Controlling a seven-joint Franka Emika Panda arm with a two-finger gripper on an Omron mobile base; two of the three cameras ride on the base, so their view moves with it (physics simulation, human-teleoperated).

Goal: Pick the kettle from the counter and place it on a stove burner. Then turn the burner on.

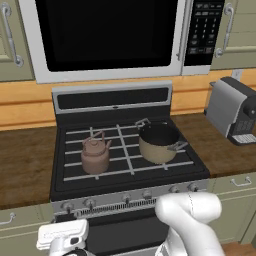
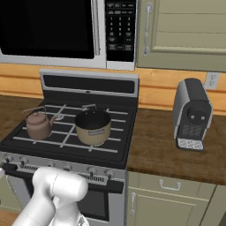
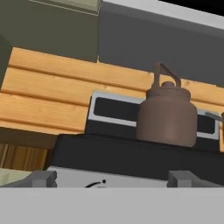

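Claw point(image 3: 112, 178) spread open, empty, kettle point(image 1: 95, 154) upright on stove burner point(image 1: 95, 167), spout toward pot point(image 1: 158, 142)

Kettle point(image 1: 95, 156): dull copper-brown metal, matt. Counter point(image 1: 25, 162): dark wood grain. Stovetop point(image 1: 75, 185): black, matt; pale thin grate bars point(image 1: 125, 150).

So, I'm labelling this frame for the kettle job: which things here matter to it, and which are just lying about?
Part of the job:
- kettle, already standing on the stovetop
- stove burner under it
- front knobs
- counter it came from

Just lying about:
- tan pot on the neighbouring burner
- coffee machine
- microwave
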